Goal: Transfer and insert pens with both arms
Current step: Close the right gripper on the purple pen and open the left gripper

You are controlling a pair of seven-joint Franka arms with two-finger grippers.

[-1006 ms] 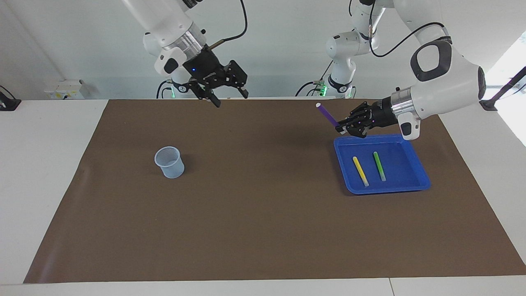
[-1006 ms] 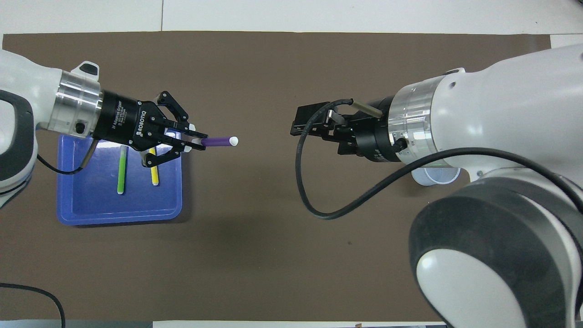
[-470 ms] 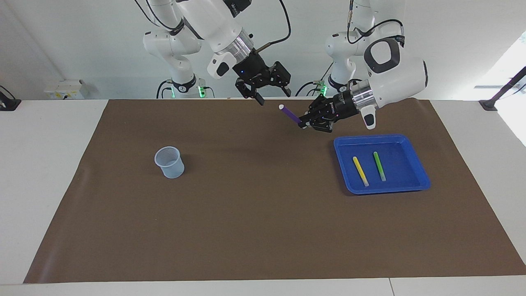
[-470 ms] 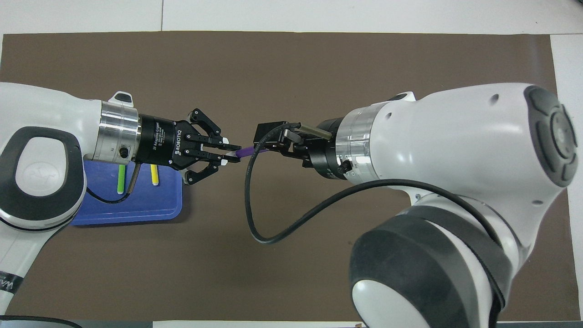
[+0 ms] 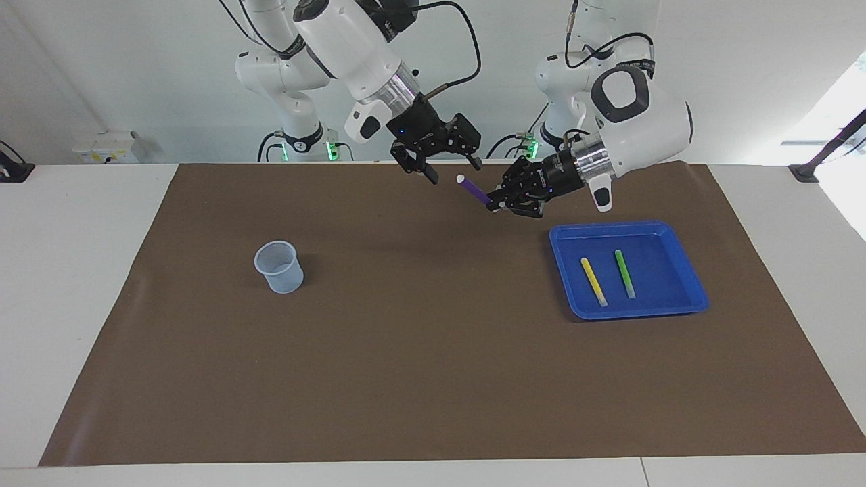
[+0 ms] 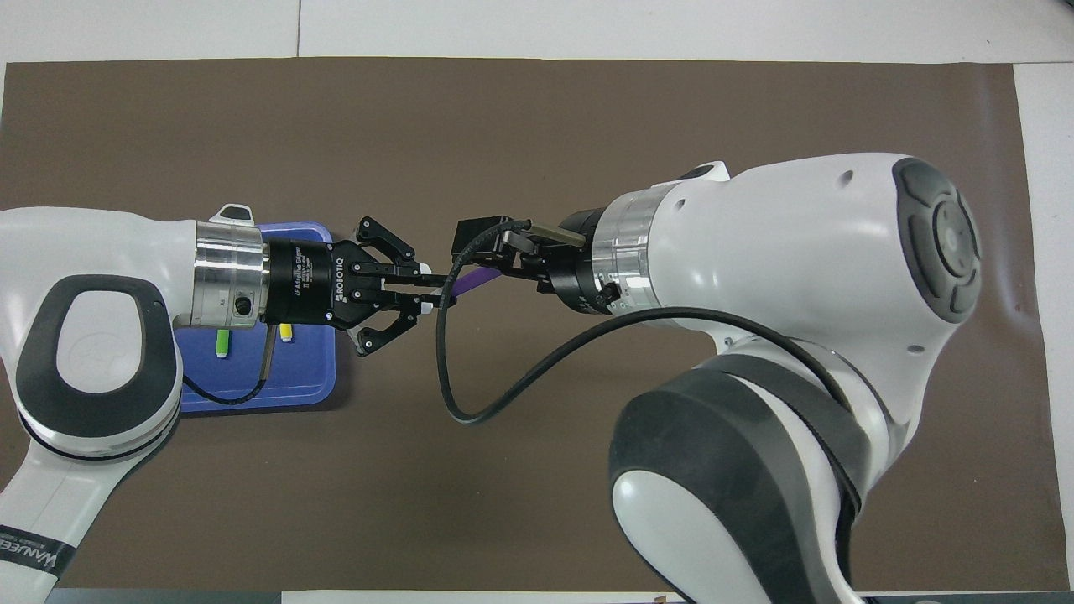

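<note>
A brown mat [image 5: 433,352] covers most of the table, and over the middle of it the two big arms meet in mid-air. The left arm [image 5: 639,125] comes in from its own end above the blue tray [image 5: 690,294]; the right arm [image 5: 352,40] reaches down from the end where the pale blue cup [image 5: 279,266] stands. The left gripper [image 5: 496,201] is clamped on the lower end of the purple pen [image 5: 475,191], which slants up with its whitish tip toward the right gripper [image 5: 452,169]; that gripper's fingers stand spread wide with the pen's tip just at or between them — not closed on anything. In the tray lie the yellow pen [image 5: 593,281] and the green pen [image 5: 624,273], side by side, apart. This looks like the handover of the first pen, with the cup well apart toward the right arm's end as the likely target. The risk is in timing and alignment: if the right fingers close while the tip sits off-centre, they may knock the pen askew or pinch only its end, and if the left lets go before that grip is firm, the slim pen would drop onto the mat — and could roll
</note>
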